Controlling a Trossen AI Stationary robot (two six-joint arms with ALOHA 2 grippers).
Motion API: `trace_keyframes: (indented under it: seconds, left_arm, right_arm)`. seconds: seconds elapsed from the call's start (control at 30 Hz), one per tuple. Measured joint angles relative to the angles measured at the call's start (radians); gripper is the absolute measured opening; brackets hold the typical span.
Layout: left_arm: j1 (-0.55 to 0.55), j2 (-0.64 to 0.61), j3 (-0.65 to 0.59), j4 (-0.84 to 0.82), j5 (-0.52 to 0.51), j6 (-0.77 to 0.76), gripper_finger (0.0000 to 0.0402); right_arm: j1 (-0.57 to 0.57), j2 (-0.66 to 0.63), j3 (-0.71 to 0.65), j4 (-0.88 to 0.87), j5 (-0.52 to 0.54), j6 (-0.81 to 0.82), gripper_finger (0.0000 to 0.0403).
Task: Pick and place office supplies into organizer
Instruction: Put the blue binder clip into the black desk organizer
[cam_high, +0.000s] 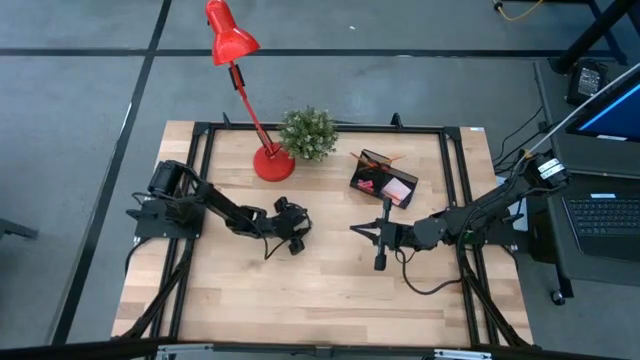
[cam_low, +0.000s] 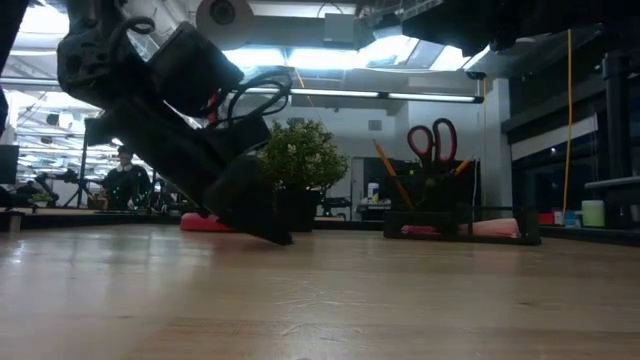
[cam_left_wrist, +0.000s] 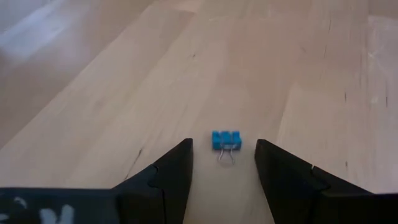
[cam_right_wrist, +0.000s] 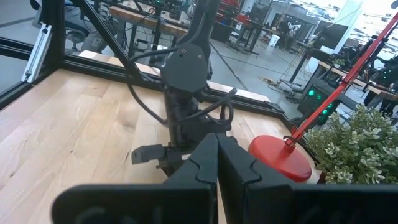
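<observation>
A blue binder clip (cam_left_wrist: 226, 141) lies on the desk (cam_left_wrist: 124, 93) between the left tool's (cam_left_wrist: 222, 163) open fingers; the right tool (cam_right_wrist: 217, 155) waits closed near the organizer (cam_high: 383, 179).

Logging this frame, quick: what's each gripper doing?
Left gripper: open, straddling a blue binder clip.
Right gripper: closed, empty.

Organizer (cam_high: 383, 178) right of plant (cam_high: 307, 133); lamp (cam_high: 271, 162) left of plant (base just beside).
</observation>
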Motion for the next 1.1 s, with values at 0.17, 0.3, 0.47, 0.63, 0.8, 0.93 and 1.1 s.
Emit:
trace_keyframes:
  seconds: [0.17,0.3,0.47,0.63,0.8,0.93,1.1]
  left_arm:
    - [0.0,0.031,0.032,0.002,-0.012,0.037,0.0171]
    - [0.002,0.033,0.047,-0.009,0.003,0.056,0.0171]
    - [0.002,0.032,0.051,-0.029,0.014,0.052,0.0171]
    - [0.001,0.033,0.051,-0.047,0.014,0.049,0.0171]
    - [0.001,0.025,0.052,-0.088,0.022,0.045,0.0171]
    - [0.001,0.025,0.052,-0.092,0.024,0.032,0.0171]
    - [0.001,0.025,0.051,-0.102,0.028,0.031,0.0171]
  right_arm:
    - [0.0,0.0,0.0,0.0,0.0,0.0,0.0007]
    - [0.0,0.0,0.0,0.0,0.0,0.0,0.0007]
    - [0.0,0.0,0.0,0.0,0.0,0.0,0.0007]
    - [0.0,0.0,0.0,0.0,0.0,0.0,0.0007]
    - [0.0,0.0,0.0,0.0,0.0,0.0,0.0007]
    - [0.0,0.0,0.0,-0.004,0.0,0.004,0.0007]
    - [0.0,0.0,0.0,-0.005,0.0,0.004,0.0007]
